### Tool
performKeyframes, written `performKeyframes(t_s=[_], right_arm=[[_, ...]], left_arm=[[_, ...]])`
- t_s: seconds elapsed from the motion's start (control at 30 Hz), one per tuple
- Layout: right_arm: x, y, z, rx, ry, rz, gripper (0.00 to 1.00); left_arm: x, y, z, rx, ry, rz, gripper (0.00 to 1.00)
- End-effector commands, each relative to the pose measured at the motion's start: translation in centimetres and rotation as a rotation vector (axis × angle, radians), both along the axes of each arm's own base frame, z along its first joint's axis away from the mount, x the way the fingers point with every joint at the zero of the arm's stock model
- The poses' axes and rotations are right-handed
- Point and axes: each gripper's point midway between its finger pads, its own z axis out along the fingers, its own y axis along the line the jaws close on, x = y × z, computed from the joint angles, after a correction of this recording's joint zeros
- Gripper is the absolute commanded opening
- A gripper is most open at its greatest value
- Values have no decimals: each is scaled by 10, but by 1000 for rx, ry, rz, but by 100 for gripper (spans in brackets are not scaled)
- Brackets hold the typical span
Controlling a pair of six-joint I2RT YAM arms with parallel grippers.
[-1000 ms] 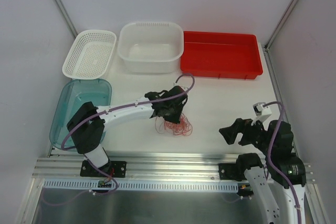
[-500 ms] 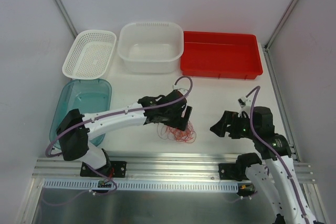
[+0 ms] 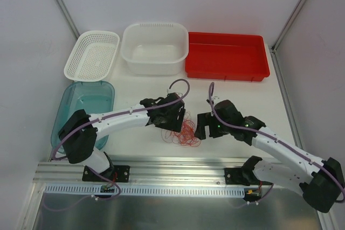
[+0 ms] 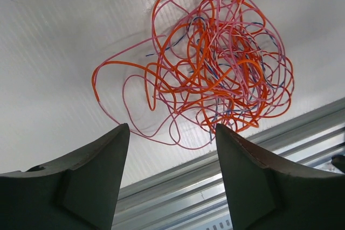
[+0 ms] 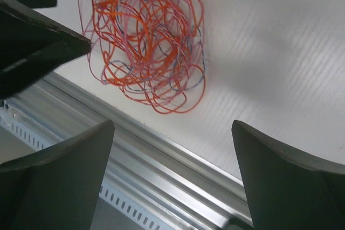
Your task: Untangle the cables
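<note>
while the cables are lying tangled on the table, the left gripper and right gripper are hovering open, empty.

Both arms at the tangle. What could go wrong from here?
The left gripper and right gripper, both open, flank the cables closely and might collide. The knot is dense; a pinch may catch several strands and tighten it. It lies near the front rail; a pull could drag loops onto it.

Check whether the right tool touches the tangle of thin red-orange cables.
Apart. The right wrist view shows bare white table between the right tool and the cables.
</note>
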Motion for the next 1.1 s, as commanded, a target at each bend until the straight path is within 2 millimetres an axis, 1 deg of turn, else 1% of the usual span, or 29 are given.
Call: performKeyframes(t_s=[0.0,0.07,0.13,0.17,0.2,0.27,0.3,0.33,0.37,0.4,0.43,0.5,0.57,0.6,0.63,0.67,0.77,0.8,0.97,1.0,1.07], right_arm=[[34,30,33,36,-161,-58,95],[30,45,35,54,-179,-32,91],[31,52,34,54,-193,-25,85],[31,59,37,73,-209,-10,83],[29,61,33,70,-208,0,78],[32,68,35,95,-236,15,73],[31,71,35,108,-240,24,67],[31,70,29,104,-240,31,64],[33,75,33,127,-260,39,61],[33,78,32,138,-265,51,56],[32,78,28,134,-260,57,53],[33,85,29,157,-271,83,46],[33,90,24,168,-268,96,45],[28,93,21,178,-248,124,44],[28,97,23,197,-253,134,43],[28,100,19,206,-250,142,43],[24,106,15,229,-239,167,42],[23,106,9,221,-228,171,41],[22,105,-8,202,-205,171,36],[20,104,-15,192,-193,170,35],[19,106,-17,204,-185,179,33]], left_arm=[[2,0,-12,20,19,14,64],[4,-3,-17,17,36,19,60],[5,-4,-23,15,44,21,58],[8,-6,-25,7,44,28,57],[6,-6,-31,7,66,25,55],[7,-7,-38,1,88,36,53],[5,-7,-40,-2,101,33,50],[4,-8,-41,-3,107,36,48],[4,-9,-43,-7,111,37,46],[3,-9,-44,-10,114,41,42],[2,-9,-45,-13,118,41,40],[3,-9,-46,-14,117,44,39],[2,-8,-47,-15,120,51,37],[2,-9,-48,-18,121,52,36],[2,-9,-48,-20,120,53,36],[-1,-11,-47,-29,138,45,36],[-2,-11,-47,-35,140,48,35],[-2,-12,-47,-38,141,49,35],[-2,-10,-46,-41,138,58,34],[-2,-11,-46,-45,137,61,34],[-2,-10,-46,-46,137,67,33]])
